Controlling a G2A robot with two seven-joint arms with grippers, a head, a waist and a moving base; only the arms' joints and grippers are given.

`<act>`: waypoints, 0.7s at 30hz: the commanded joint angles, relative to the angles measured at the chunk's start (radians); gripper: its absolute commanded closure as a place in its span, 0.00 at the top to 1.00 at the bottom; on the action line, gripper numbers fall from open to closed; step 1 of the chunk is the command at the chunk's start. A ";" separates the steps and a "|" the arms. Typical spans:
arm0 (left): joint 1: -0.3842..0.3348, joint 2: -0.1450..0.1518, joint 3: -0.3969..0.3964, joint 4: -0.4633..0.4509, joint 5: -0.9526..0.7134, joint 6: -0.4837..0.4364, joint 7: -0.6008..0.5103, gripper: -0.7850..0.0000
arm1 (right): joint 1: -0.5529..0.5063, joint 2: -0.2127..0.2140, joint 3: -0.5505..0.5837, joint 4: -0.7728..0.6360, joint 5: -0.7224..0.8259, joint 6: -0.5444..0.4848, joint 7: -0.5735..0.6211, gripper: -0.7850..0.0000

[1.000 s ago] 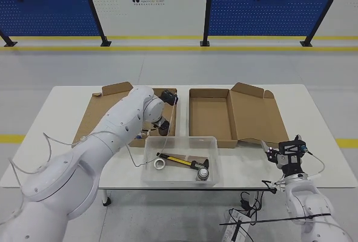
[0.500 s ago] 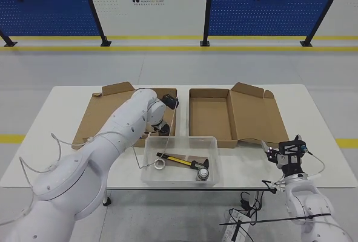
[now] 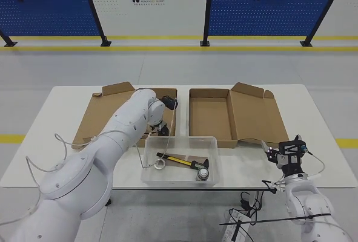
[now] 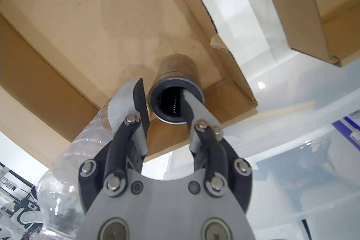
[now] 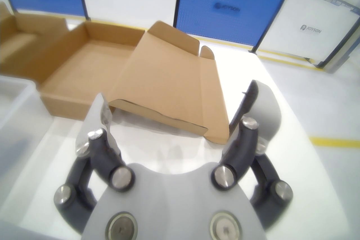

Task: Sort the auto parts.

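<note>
You are handling a likely heavy, slippery metal tube [image 4: 176,73], best pinched at its rim; I cannot tell if the left jaws are squeezing it.

Overhead camera looks down; close wrist cameras share the right box [image 3: 210,121].

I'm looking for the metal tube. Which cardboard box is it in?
The left cardboard box: left gripper and metal tube are there, not the right box.
</note>
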 commanded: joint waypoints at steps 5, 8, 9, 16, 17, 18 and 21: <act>-0.019 -0.013 0.000 0.016 0.030 -0.006 0.017 1.00 | 0.000 0.000 0.000 0.000 0.000 0.000 0.000 1.00; -0.035 -0.018 0.023 0.002 0.115 0.014 0.032 1.00 | 0.000 0.000 0.000 0.000 0.000 0.000 0.000 1.00; -0.037 -0.018 0.018 0.000 0.110 0.017 0.035 1.00 | 0.000 0.000 0.000 0.000 0.000 0.000 0.000 1.00; -0.070 -0.012 -0.024 -0.044 0.088 -0.001 0.019 1.00 | 0.000 0.000 0.000 0.000 0.000 0.000 0.000 1.00; -0.074 -0.009 -0.034 -0.055 0.081 -0.004 0.018 1.00 | 0.000 0.000 0.000 0.000 0.000 0.000 0.000 1.00; -0.077 -0.005 -0.044 -0.070 0.071 -0.010 0.014 1.00 | 0.000 0.000 0.000 0.000 0.000 0.000 0.000 1.00; -0.079 0.011 -0.071 -0.128 0.056 -0.019 -0.006 1.00 | 0.000 0.000 0.000 0.000 0.000 0.000 0.000 1.00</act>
